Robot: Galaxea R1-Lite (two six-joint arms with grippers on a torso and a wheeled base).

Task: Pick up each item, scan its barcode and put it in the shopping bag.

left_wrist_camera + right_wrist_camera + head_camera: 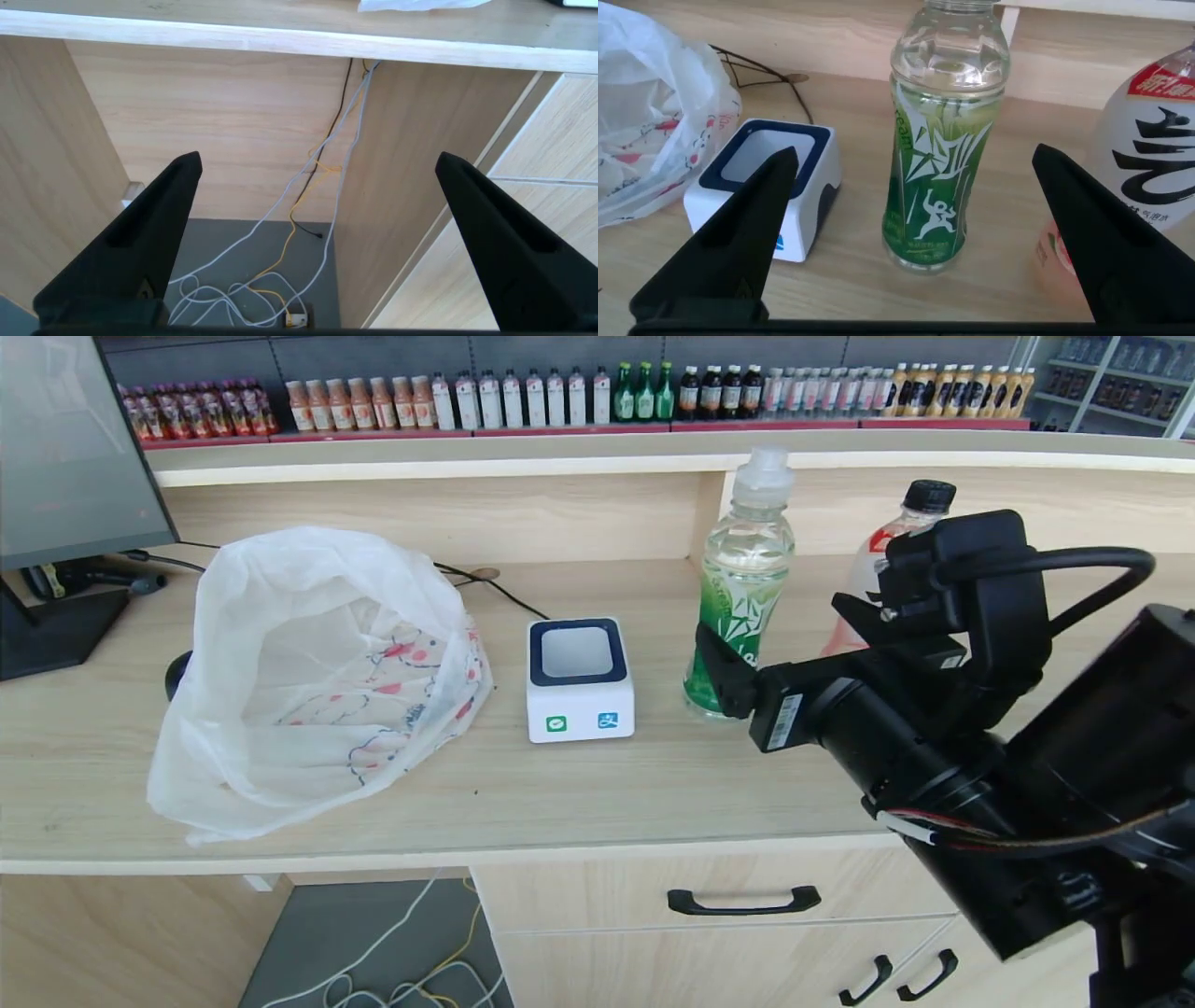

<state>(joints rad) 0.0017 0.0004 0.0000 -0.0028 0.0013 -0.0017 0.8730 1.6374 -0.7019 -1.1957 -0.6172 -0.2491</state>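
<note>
- Currently the right gripper [915,168] sits low over the desk [653,784], fingers [738,243] spread wide and gripping nothing.
- Green bottle [742,588] stands upright on the desk, lined up with the gap between those fingers in the right wrist view. In the head view one finger is just beside the bottle's lower part; can't tell if it touches.
- Black-capped bottle [896,551] is upright, just beside the green bottle on the robot's right, partly hidden by the right arm.
- Scanner [579,679], a white box with a dark-framed window on top, sits between the green bottle and the shopping bag [317,681].
- Shopping bag is white plastic and lies on the desk to the robot's left of the scanner, mouth gaping toward the robot.
- Left gripper [320,163] is below the desk edge, fingers [140,243] wide apart and holding nothing, facing cables [280,280] on the floor.
- Monitor [75,448] stands at the far left.
</note>
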